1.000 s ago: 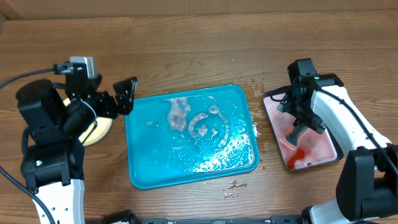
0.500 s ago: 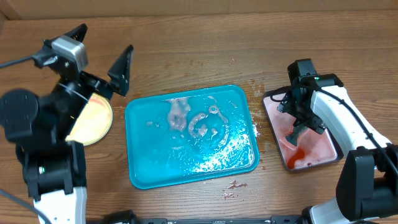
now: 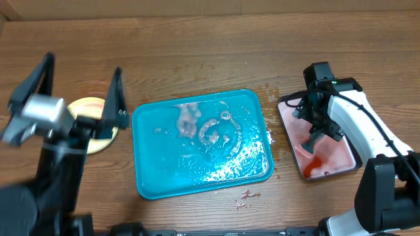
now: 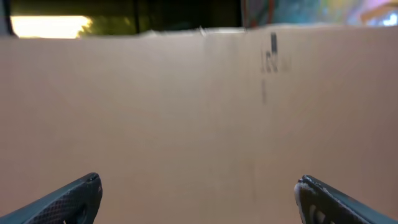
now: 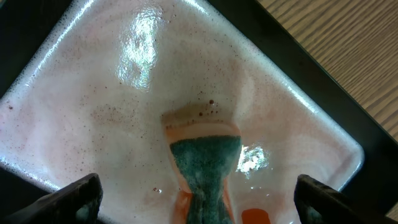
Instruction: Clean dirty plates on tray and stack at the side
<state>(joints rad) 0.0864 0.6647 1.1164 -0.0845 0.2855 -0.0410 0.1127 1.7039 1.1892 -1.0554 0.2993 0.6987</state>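
Note:
The turquoise tray (image 3: 147, 183) lies mid-table, wet with foam, with no plate on it. A pale yellow-green plate (image 3: 92, 105) rests on the bare wood left of the tray, partly hidden by my left arm. I cannot tell whether more plates lie under it, and no light blue plate shows. My left gripper (image 3: 83, 64) is raised high above that plate, open and empty. In the left wrist view (image 4: 199, 186) it faces a cardboard wall. My right gripper (image 3: 317, 128) (image 5: 199, 193) is open over the black-rimmed tray, its jaws wide on either side of a green-and-orange sponge (image 5: 205, 168) without touching it.
The black-rimmed tray (image 3: 283, 105) with pinkish water stands right of the turquoise tray. Red sauce specks (image 3: 246, 195) dot the wood in front of and right of the turquoise tray. A cardboard wall (image 4: 186, 93) runs along the table's back.
My left arm has risen from beside the tray and plate to high above them, the gripper staying open. The plate stays on the wood. The right arm has not moved.

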